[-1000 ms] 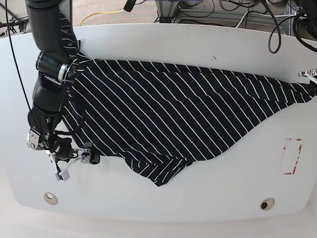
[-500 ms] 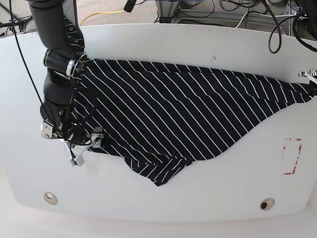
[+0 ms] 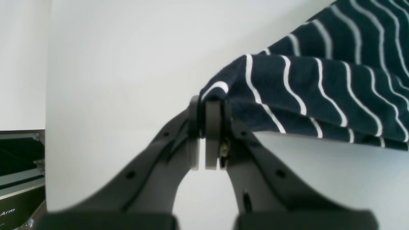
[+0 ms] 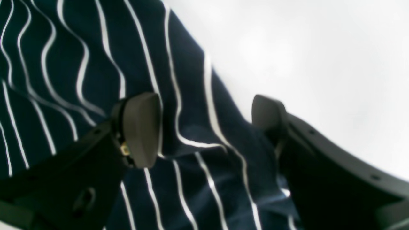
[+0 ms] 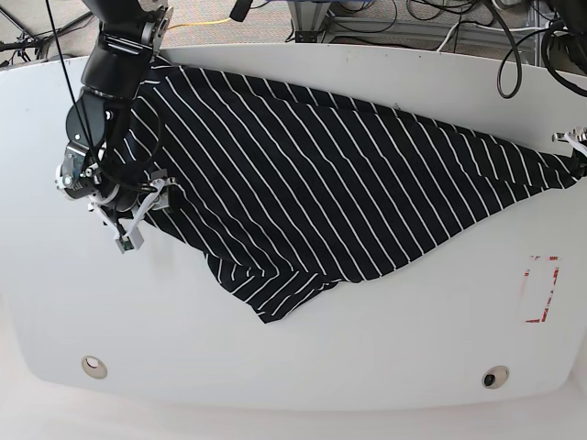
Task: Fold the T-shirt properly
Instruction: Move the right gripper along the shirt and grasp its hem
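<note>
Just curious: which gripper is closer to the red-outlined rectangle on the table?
Left. The left gripper, pinching the T-shirt's corner, sits at the table edge near the red-outlined rectangle; the right gripper is at the far end.

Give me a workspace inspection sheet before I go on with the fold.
Surface: white table, red-outlined mark near one edge.
Job's things: shirt spread unfolded, one corner bunched.
Clutter: nothing seen.
Grippers: left gripper shut on the shirt's edge; right gripper open, fingers straddling the hem.
Cables: several on the floor behind the table.
Surroundings: metal frame behind.
</note>
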